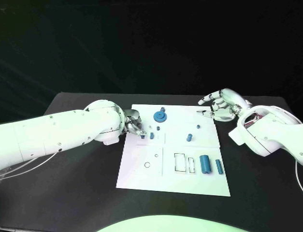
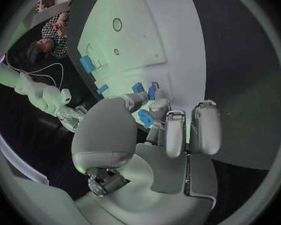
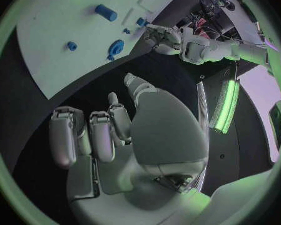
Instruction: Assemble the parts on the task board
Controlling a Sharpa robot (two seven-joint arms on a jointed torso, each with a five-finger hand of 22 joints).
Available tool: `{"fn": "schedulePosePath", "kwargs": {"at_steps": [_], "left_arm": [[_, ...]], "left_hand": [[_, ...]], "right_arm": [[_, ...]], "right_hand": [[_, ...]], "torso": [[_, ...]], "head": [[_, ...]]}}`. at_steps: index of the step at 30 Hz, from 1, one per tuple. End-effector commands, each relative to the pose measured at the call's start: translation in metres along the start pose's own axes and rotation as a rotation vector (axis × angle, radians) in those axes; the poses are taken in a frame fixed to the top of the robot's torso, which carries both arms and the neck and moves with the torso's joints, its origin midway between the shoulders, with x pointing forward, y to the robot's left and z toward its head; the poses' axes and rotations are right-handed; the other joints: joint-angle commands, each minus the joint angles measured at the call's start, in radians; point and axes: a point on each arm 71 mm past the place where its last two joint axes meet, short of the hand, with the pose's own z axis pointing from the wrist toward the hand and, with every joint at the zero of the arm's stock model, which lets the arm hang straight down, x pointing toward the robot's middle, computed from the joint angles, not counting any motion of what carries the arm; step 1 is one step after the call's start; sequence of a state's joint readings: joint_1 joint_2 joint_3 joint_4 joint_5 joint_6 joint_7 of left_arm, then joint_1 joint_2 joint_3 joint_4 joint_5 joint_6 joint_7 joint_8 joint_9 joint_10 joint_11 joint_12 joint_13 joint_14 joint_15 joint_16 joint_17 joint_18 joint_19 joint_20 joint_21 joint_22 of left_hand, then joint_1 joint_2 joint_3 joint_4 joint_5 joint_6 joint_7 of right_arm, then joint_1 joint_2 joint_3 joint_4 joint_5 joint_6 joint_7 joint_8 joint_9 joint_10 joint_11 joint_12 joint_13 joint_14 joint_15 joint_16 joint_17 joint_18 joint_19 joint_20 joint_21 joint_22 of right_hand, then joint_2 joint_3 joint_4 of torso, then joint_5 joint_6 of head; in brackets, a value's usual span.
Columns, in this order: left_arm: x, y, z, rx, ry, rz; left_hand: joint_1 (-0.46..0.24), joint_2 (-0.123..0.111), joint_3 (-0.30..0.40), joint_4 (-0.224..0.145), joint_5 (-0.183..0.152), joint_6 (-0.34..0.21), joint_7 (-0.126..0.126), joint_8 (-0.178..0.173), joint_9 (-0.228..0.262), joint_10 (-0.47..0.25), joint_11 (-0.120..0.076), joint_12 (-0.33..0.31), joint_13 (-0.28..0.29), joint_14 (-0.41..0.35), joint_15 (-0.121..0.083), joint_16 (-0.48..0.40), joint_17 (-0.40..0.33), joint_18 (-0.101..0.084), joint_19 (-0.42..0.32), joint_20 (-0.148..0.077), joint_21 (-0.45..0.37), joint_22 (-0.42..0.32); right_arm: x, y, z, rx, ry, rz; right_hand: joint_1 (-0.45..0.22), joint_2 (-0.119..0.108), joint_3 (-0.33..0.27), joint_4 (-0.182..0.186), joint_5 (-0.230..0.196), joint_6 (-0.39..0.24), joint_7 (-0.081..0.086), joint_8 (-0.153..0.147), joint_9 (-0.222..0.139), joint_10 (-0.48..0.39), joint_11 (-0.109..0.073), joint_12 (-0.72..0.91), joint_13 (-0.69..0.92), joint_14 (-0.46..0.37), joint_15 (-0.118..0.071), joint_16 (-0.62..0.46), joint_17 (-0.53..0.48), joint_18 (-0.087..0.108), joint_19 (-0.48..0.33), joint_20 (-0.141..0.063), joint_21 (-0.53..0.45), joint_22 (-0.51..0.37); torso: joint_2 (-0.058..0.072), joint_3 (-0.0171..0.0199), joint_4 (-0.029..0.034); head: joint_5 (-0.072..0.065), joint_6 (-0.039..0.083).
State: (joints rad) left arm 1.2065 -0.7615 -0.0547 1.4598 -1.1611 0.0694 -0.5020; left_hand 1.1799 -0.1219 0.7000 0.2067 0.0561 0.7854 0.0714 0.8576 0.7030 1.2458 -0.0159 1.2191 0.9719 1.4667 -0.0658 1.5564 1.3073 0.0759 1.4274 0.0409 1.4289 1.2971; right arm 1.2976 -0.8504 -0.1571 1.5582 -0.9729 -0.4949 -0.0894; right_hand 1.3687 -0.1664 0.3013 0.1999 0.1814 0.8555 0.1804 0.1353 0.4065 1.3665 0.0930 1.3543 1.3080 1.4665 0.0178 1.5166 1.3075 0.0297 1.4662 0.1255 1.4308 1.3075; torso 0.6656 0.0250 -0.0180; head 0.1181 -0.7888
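Left hand (image 1: 132,123) sits at the board's left edge, roughly 10 o'clock from board centre. Its fingertips (image 2: 154,106) are closed around a small blue part (image 2: 145,118), with one more small blue piece right by the tips, near blue peg (image 1: 151,136). Right hand (image 1: 221,105) is off the board's far right corner at about 1 o'clock, over the desk (image 1: 75,193), fingers curled and apart, nothing in them. In the right wrist view, its fingers (image 3: 90,135) hang clear of the board.

Task board (image 1: 179,183) is the white plate mid-desk. Blue parts on it, counted in the head view: one round gear-like disc (image 1: 160,116) at 12 o'clock, several small pegs and pieces across the upper half, one fat cylinder (image 1: 205,164) and one slim bar (image 1: 220,166) at 4 o'clock. There are two rectangular outlined slots (image 1: 181,163) beside the cylinder and two small ring outlines (image 1: 147,165) at 8 o'clock. No readable writing or labels on board or parts.
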Motion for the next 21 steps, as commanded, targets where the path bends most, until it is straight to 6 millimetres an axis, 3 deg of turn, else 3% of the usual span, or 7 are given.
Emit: {"fn": "schedulePosePath", "kwargs": {"at_steps": [1,21], "left_arm": [[0.0016,-0.0018,0.0008,0.001,0.019,0.02],[0.0039,-0.0007,0.0013,-0.005,0.044,0.034]], "left_hand": [[-0.004,0.01,0.148,-0.142,0.004,0.01,-0.014,0.005,0.043,0.008,0.001,0.004,0.003,0.097,-0.006,0.0,0.24,-0.016,0.008,-0.001,0.004,0.001],[-0.005,0.009,0.151,-0.144,0.004,0.011,-0.015,0.005,0.042,0.009,0.001,0.004,0.002,0.097,-0.007,0.0,0.24,-0.016,0.008,-0.001,0.003,0.001]], "right_arm": [[0.0011,0.0009,-0.0001,-0.012,0.009,-0.004],[0.0009,0.0003,-0.0005,-0.011,0.009,-0.004]], "right_hand": [[-0.009,-0.005,0.006,0.0,0.004,0.004,-0.002,0.003,-0.001,-0.001,0.0,-0.002,0.052,0.074,0.0,-0.006,0.141,0.007,0.015,-0.002,-0.004,0.183],[-0.009,-0.005,0.006,0.0,0.004,0.004,-0.002,0.003,-0.001,-0.001,0.0,-0.002,0.052,0.074,0.0,-0.006,0.141,0.007,0.015,-0.002,-0.004,0.183]], "torso": [[0.0,-0.0002,-0.0012],[0.0,0.0,-0.0012]], "head": [[0.0,0.0],[-0.001,-0.002]]}}
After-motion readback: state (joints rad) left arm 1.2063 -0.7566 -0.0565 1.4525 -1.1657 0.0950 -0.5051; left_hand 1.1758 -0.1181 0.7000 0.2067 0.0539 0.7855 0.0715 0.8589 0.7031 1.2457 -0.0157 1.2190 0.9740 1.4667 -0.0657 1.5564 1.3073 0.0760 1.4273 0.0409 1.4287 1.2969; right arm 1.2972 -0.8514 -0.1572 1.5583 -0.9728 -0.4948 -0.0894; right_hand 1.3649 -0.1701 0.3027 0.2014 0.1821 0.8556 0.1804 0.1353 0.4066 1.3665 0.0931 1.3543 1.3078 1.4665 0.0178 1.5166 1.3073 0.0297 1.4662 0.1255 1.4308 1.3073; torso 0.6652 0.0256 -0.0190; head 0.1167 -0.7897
